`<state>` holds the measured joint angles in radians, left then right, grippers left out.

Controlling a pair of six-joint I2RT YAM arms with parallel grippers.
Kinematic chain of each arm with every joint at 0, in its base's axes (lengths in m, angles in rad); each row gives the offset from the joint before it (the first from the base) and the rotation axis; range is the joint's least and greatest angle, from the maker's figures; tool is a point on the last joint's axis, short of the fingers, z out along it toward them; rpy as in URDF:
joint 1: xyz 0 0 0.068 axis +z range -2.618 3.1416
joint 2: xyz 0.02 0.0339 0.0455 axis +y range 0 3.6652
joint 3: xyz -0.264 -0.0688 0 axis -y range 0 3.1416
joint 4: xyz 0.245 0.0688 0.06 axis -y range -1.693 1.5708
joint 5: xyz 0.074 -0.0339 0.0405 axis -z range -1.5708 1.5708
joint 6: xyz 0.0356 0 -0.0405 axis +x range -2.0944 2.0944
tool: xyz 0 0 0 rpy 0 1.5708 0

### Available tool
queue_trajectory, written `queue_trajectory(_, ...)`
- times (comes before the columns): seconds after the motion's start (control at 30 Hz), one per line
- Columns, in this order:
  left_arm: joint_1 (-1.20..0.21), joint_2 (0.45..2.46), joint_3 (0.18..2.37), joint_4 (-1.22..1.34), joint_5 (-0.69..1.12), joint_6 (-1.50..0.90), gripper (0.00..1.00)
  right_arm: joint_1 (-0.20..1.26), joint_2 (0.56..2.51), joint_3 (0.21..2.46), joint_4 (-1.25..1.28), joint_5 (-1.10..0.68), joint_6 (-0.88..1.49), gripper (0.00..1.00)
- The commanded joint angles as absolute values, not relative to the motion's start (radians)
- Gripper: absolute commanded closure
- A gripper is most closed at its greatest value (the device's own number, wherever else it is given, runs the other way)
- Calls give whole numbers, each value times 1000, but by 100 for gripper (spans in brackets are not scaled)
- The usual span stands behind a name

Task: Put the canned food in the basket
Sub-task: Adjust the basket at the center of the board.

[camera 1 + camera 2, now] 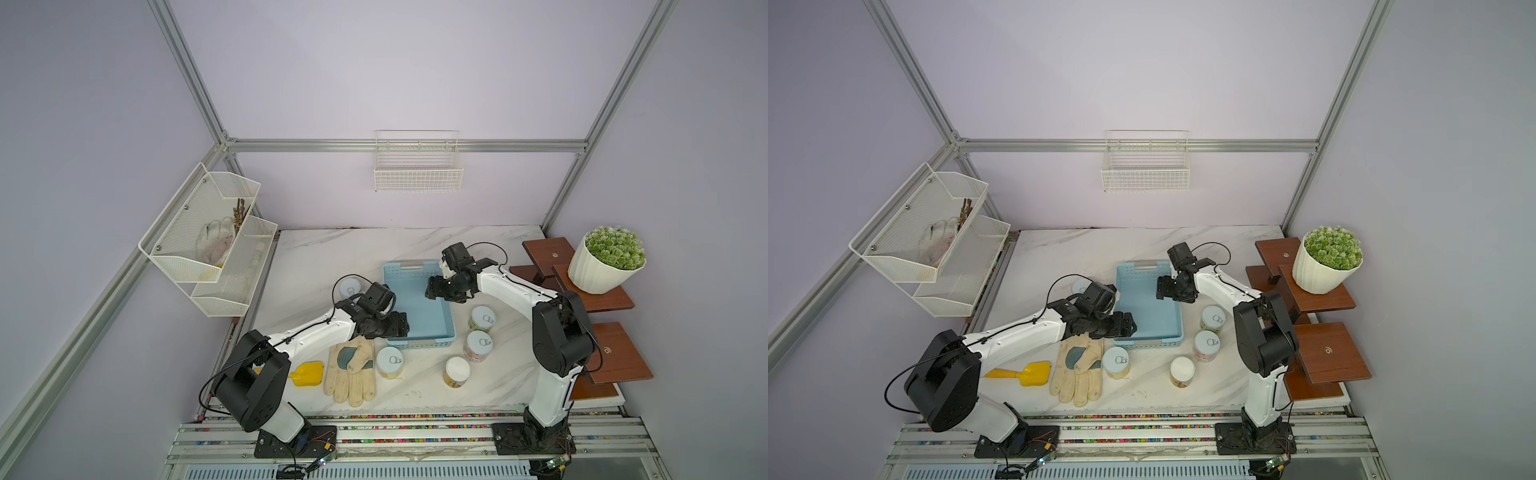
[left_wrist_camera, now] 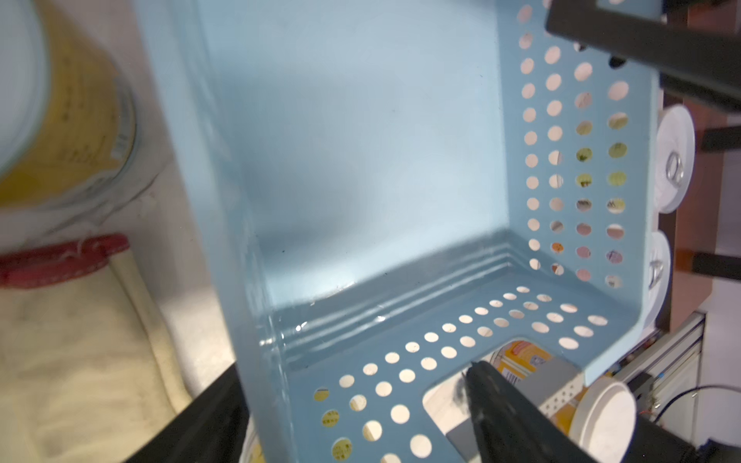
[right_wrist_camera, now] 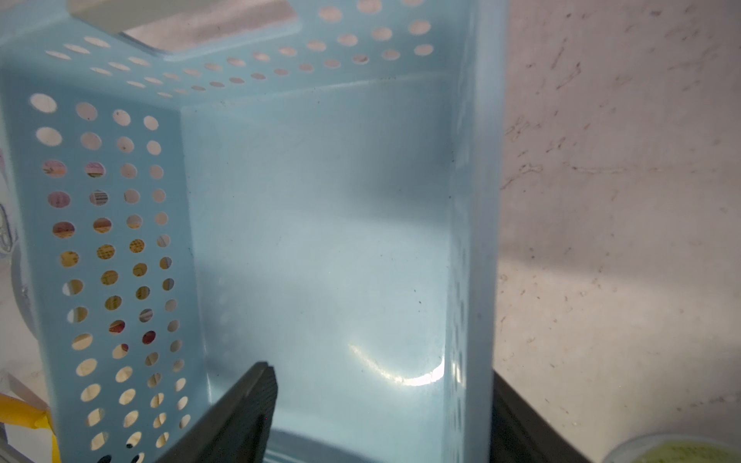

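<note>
The white marble table (image 1: 332,257) carried everything. A two-tier mesh rack (image 1: 195,237) hung at the left, and brown wooden shelves (image 1: 619,353) stepped along the table's right edge, one bearing a potted plant (image 1: 602,266).

The light blue basket (image 1: 424,316) sat flat near the middle of the table, its long sides running front to back. A cream glove (image 1: 353,374) lay just in front of its near left corner.

The left gripper (image 1: 401,326) hung at that corner with its jaws wide. In the left wrist view one finger (image 2: 497,405) showed by the near wall's handle cut-out, the other outside the left long wall. The right gripper (image 1: 432,291) was at the right long wall, toward the far end. Its jaws were apart too, one finger (image 3: 248,401) inside the basket and the other outside the wall. Neither gripper held anything; whether a finger touched the plastic could not be told.

Five cans showed in both top views, all upright on the table outside the basket. One can (image 1: 348,286) stood beyond the left arm and a second can (image 1: 390,360) just beside the glove. Three more cans (image 1: 478,343) stood in a loose row right of the basket. A yellow scoop (image 1: 307,373) lay left of the glove.
</note>
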<state>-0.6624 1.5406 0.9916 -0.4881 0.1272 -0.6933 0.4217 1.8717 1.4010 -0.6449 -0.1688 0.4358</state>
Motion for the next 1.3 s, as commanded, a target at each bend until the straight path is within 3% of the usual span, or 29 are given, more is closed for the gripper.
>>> queue_trajectory(0.0, -666, 1519, 1058, -570, 20, -681, 0, 431, 1789, 1386, -648, -86, 457, 14)
queue_trajectory(0.17, -666, 1502, 1138, -665, -22, -626, 0, 431, 1606, 1280, -592, -15, 488, 1)
queue_trajectory(0.43, -665, 1323, 1084, -661, -167, -580, 0, 545, 1329, 1035, -628, 144, 593, 1)
queue_trajectory(0.57, -667, 1237, 1042, -589, -152, -549, 0, 645, 1213, 947, -715, 226, 671, 1)
queue_trajectory(0.83, -669, 1031, 855, -402, 54, -428, 0, 780, 1048, 841, -859, 128, 743, 1)
queue_trajectory(1.03, -669, 932, 753, -238, 400, -394, 0, 899, 1076, 860, -995, 126, 800, 1)
queue_trajectory(1.27, -669, 930, 736, -172, 561, -384, 0, 930, 1119, 861, -991, 147, 818, 1)
